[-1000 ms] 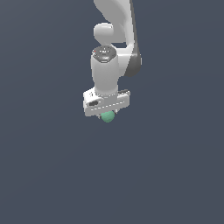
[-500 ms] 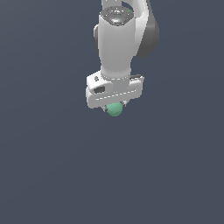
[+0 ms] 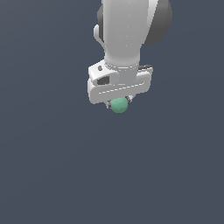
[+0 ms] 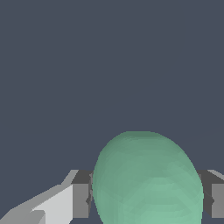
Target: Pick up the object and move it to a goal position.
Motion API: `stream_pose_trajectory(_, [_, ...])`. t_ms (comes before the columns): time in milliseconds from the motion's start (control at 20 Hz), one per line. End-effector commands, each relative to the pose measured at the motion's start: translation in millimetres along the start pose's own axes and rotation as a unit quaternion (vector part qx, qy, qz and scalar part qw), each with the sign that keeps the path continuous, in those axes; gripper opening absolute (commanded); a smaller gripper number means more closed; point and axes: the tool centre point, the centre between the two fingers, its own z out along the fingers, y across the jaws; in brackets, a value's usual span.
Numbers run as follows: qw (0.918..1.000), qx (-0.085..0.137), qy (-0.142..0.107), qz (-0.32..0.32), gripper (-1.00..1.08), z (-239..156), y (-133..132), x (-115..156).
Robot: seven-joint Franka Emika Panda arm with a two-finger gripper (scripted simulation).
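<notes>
Wrist view, item one: mint-green ball seated between the two dark fingertips, one pad against each side — I log the gripper as closed down to the ball's width and carrying it. Exterior view, item two: same ball hanging just under the white gripper bar, clear of any surface, no goal marker visible. Risk entry — smooth round ball, narrow pad contact; I judge a quick swing or loosened squeeze could let it roll out.
</notes>
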Motion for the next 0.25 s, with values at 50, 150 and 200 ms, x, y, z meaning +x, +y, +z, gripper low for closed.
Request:
stream_pose_trajectory(50, [1.0,0.0,0.0,0.0,-1.0,-4.5,-0.7,2.6])
stream_pose_trajectory(150, [1.0,0.0,0.0,0.0,-1.0,-4.3,-0.5,2.9])
stream_pose_trajectory(200, [1.0,0.0,0.0,0.0,-1.0,-4.1,-0.4,2.9])
